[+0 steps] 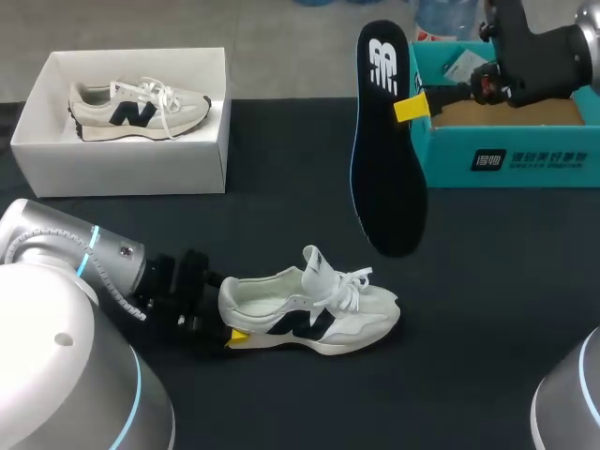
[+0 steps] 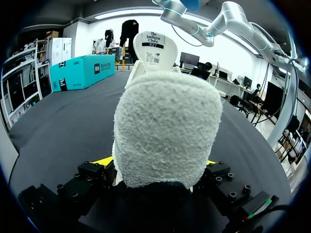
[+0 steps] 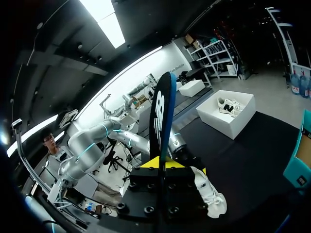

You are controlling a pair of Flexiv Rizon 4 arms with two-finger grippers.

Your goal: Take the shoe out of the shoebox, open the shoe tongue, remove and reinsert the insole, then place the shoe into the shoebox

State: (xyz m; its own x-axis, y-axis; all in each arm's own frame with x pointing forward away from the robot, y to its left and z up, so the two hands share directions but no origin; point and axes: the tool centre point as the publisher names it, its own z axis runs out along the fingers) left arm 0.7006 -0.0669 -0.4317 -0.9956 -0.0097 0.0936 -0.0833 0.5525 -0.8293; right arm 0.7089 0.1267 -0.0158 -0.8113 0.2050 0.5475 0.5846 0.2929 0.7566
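Note:
A white sneaker [image 1: 319, 314] with a dark logo lies on its sole on the black table, toe to the right and tongue raised. My left gripper [image 1: 228, 321] is at its heel. In the left wrist view the fuzzy heel [image 2: 167, 131] fills the gap between the fingers, which press it from both sides. My right gripper [image 1: 412, 106] is shut on the edge of the dark insole [image 1: 386, 159] and holds it upright in the air, above and behind the sneaker. The right wrist view shows the insole [image 3: 162, 116] clamped edge-on between the yellow tips [image 3: 159, 162], with the sneaker [image 3: 209, 194] on the table below.
An open white shoebox [image 1: 122, 169] at the back left holds a second matching sneaker [image 1: 141, 110]. A teal box [image 1: 525, 159] stands at the back right, close behind my right gripper. Bare black tabletop lies between the two boxes and in front of the sneaker.

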